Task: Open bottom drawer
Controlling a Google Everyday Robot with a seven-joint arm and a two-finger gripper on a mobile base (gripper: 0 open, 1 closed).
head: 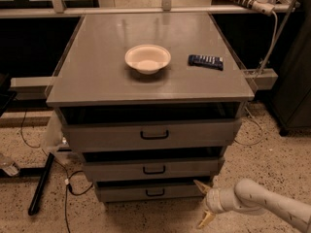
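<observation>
The bottom drawer (pixel 126 193) is the lowest and narrowest of three grey drawer fronts, with a small black loop handle (pixel 155 192) at its centre. It sits closed under the middle drawer (pixel 116 171) and the top drawer (pixel 107 136). My gripper (pixel 202 203) is low at the right, just off the bottom drawer's right end and to the right of its handle. Its two tan fingers (pixel 199 184) are spread apart and hold nothing. The white arm (pixel 262 203) comes in from the lower right.
On the cabinet top (pixel 97 76) stand a white bowl (pixel 147 58) and a dark snack bar. Cables (pixel 68 188) and a black bar (pixel 41 183) lie on the speckled floor at the left. A dark cabinet (pixel 296 81) stands at the right.
</observation>
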